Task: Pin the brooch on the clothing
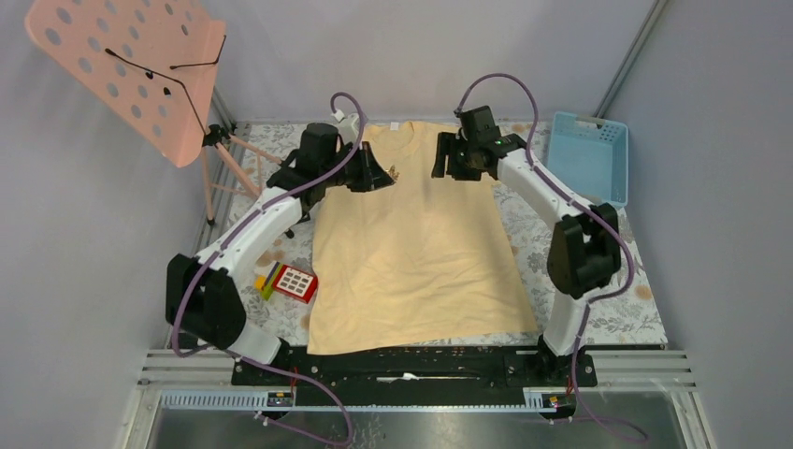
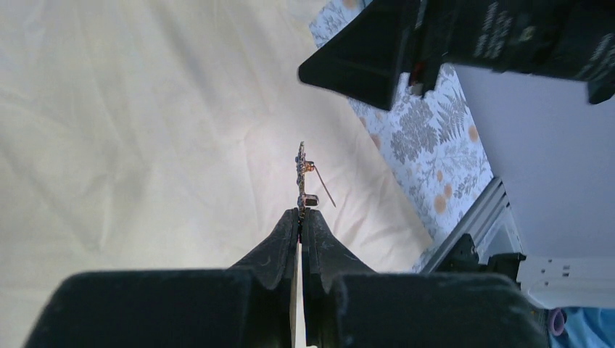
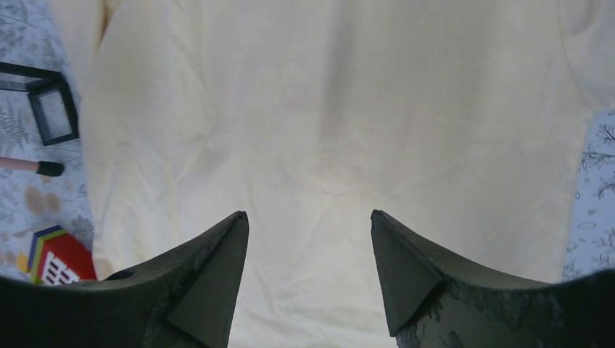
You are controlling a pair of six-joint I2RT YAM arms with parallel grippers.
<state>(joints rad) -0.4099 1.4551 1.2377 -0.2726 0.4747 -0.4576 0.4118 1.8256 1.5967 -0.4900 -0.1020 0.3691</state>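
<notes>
Left wrist view: we see the left gripper [image 2: 299, 212] pinched on the brooch [image 2: 300, 168], which stands edge-on straight beyond its tips. Its pin [image 2: 325, 187], seemingly open, points aside over the shirt [image 2: 145, 130]. The right gripper [image 3: 308, 214] hangs near, fingers apart and empty.
</notes>
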